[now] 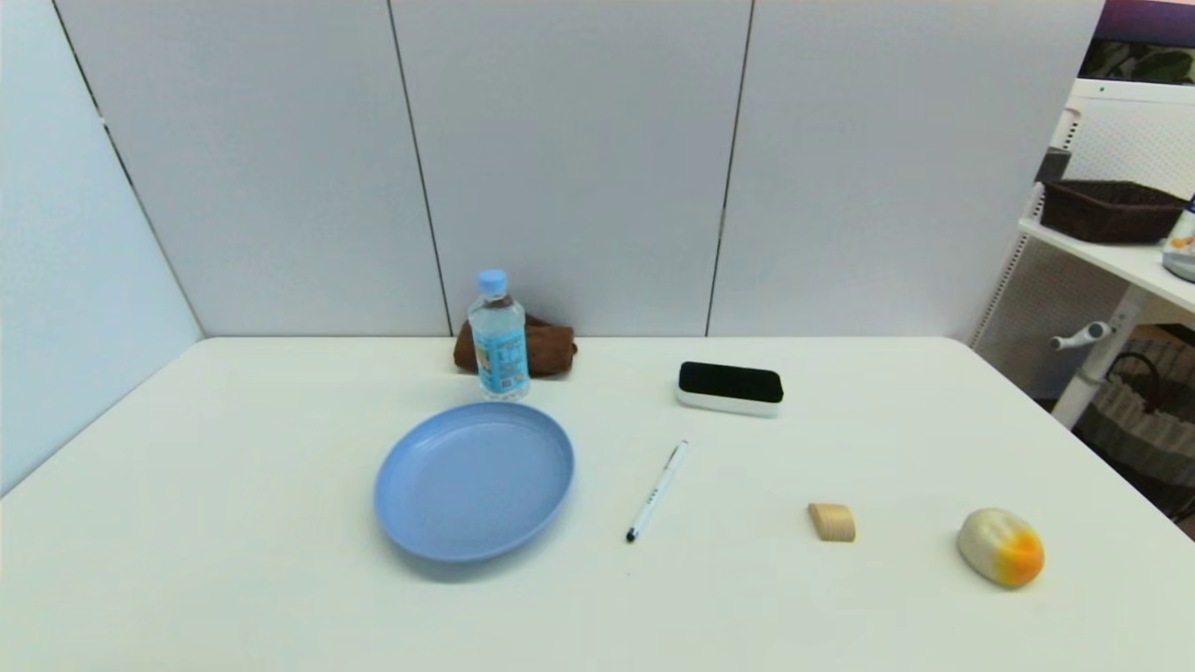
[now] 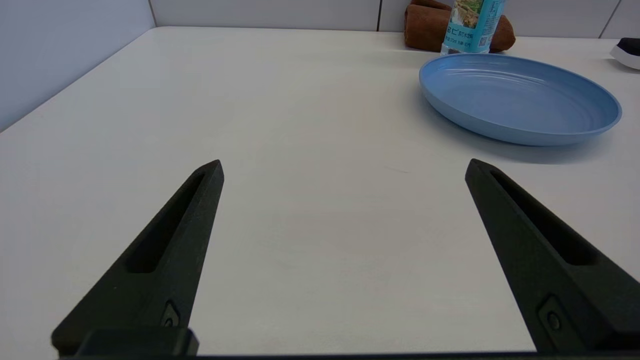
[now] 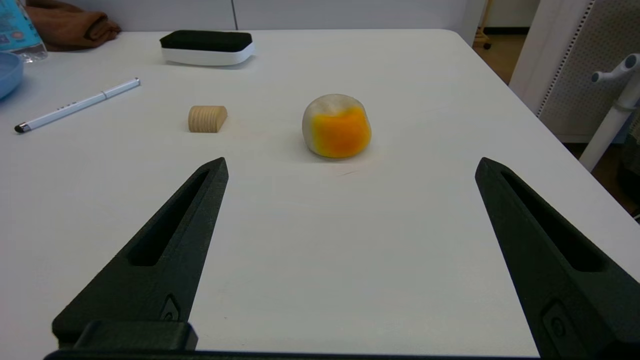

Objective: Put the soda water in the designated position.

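Observation:
The soda water stands upright near the table's back edge, a clear bottle with a light-blue cap and blue label, just behind the round blue plate. Its lower part shows in the left wrist view as the soda water and a sliver as the soda water in the right wrist view. My left gripper is open low over bare white tabletop, well short of the plate. My right gripper is open, facing the orange-and-white ball. Neither arm shows in the head view. The designated position carries no mark.
A brown cloth lies behind the bottle. A black-and-white eraser, a white pen, a small wooden block and the ball sit on the right half. A shelf with a dark basket stands beyond the table's right edge.

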Tool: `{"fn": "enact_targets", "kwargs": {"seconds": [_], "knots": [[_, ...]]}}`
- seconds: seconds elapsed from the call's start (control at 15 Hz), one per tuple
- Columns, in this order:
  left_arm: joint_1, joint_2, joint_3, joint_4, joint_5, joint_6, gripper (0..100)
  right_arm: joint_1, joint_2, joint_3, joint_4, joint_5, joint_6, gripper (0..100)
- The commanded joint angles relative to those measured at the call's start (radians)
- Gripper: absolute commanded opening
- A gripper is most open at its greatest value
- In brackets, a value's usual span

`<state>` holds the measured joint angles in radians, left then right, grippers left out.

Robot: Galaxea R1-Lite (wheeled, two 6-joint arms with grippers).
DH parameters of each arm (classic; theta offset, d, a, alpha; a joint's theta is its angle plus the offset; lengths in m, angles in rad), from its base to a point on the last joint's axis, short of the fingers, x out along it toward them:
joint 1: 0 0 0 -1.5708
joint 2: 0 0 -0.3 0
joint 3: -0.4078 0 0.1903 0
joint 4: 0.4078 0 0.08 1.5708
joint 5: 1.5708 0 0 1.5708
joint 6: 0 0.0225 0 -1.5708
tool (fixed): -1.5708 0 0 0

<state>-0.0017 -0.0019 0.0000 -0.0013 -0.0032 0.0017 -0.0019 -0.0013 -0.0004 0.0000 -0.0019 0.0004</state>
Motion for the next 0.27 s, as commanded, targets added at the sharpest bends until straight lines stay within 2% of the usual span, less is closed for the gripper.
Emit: {"fn": "enact_targets", "kwargs": {"seconds": [0.07, 0.27], "knots": [[0.000, 0.000, 0.000, 0.000, 0.000, 0.000, 100, 0.000, 0.001, -0.001, 0.000, 0.000, 0.000, 100], [0.000, 0.000, 0.000, 0.000, 0.000, 0.000, 100, 0.000, 0.001, 0.000, 0.000, 0.000, 0.000, 100]]}}
